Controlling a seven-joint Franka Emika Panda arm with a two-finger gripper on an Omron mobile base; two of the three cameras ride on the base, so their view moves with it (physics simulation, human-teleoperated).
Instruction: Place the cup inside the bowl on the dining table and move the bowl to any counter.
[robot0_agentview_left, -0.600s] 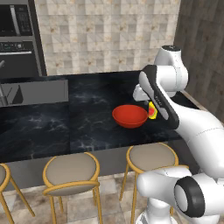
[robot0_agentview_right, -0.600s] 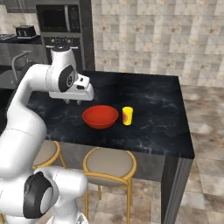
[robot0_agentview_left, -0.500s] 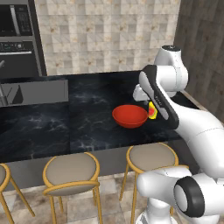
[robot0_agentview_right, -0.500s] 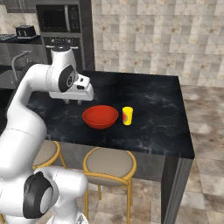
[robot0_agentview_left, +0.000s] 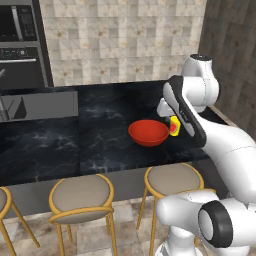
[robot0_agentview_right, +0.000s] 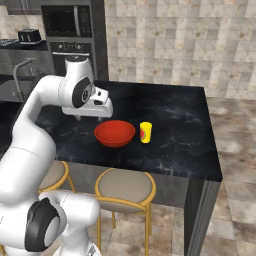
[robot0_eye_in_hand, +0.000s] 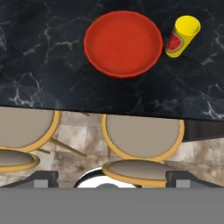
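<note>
The gripper (robot0_agentview_right: 102, 114) hangs with its jaws spread wide and empty above the table (robot0_agentview_right: 170, 131), just left of the red bowl (robot0_agentview_right: 114, 133). The yellow cup (robot0_agentview_right: 145, 132) stands upright just right of the bowl, apart from it. I'd carry the gripper over the bowl, descend squarely onto the cup's sides, and clamp below the rim.
</note>
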